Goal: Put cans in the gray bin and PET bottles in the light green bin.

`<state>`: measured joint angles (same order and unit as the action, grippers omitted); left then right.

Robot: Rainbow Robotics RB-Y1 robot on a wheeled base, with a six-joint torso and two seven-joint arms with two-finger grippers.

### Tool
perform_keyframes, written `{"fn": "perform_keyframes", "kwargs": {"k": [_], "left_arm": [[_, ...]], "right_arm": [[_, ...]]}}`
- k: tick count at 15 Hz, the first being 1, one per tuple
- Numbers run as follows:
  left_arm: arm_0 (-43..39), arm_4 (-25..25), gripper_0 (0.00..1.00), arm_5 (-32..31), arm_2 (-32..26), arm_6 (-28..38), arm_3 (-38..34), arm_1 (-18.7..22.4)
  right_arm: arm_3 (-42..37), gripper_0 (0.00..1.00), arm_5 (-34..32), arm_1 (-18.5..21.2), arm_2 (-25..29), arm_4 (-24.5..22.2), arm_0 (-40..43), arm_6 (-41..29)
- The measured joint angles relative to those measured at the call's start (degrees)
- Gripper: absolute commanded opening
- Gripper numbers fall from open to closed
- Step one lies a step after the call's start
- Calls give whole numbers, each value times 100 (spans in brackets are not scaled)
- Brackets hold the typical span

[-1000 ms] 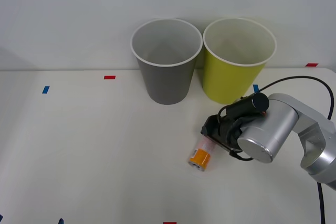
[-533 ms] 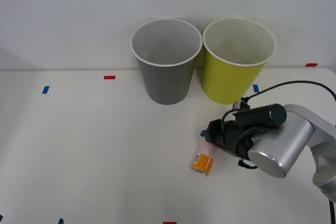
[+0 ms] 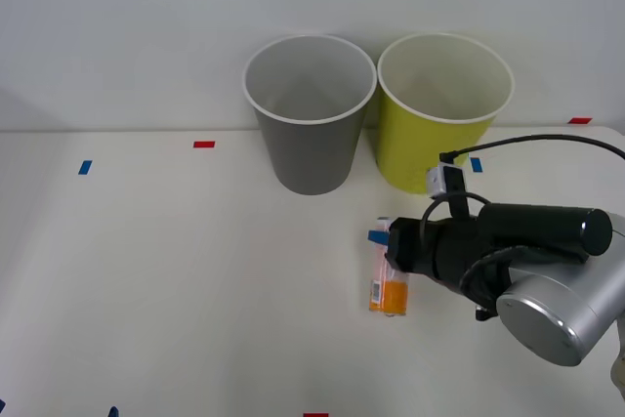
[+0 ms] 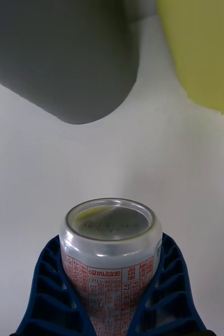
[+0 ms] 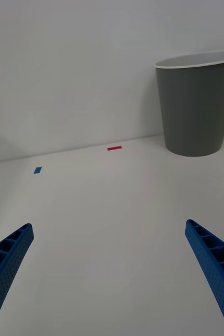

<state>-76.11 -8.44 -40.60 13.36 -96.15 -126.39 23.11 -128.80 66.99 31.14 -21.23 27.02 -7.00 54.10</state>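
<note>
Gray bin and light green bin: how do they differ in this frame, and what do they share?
The gray bin is dark gray outside; the light green bin is lime. The gray bin stands to the robot's left, the light green bin to its right, nearer the right end effector gripping the can. Both are upright, round, tapered, similar in size.

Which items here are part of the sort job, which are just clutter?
Job: can, held by right gripper; gray bin; green bin.
Not job: red tape and blue tape marks on table; open left gripper, idle.
</note>
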Motion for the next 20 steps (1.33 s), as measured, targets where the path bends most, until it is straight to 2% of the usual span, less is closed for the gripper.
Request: {"fn": "perform_keyframes", "kwargs": {"k": [4, 7, 11, 14, 16, 18, 20], "left_arm": [[0, 0, 100, 0, 0, 0, 0, 0], [0, 0, 100, 0, 0, 0, 0, 0], [0, 0, 100, 0, 0, 0, 0, 0], [0, 0, 100, 0, 0, 0, 0, 0], [0, 0, 100, 0, 0, 0, 0, 0], [0, 0, 100, 0, 0, 0, 0, 0], [0, 0, 100, 0, 0, 0, 0, 0]], "right_arm": [[-647, 0, -339, 51, 335, -65, 495, 1485], [-1131, 0, -789, 230, 501, -67, 929, 2121], [-1280, 0, -1504, 30, 371, -245, 761, 2217], [-1235, 0, -1575, -463, 186, -805, 132, 2136], [-1063, 0, -1576, -724, 154, -1005, -259, 2022], [-927, 0, -1576, -944, 158, -1148, -503, 1625], [-898, 0, -1576, -1057, 149, -1305, -658, 1471]]}}
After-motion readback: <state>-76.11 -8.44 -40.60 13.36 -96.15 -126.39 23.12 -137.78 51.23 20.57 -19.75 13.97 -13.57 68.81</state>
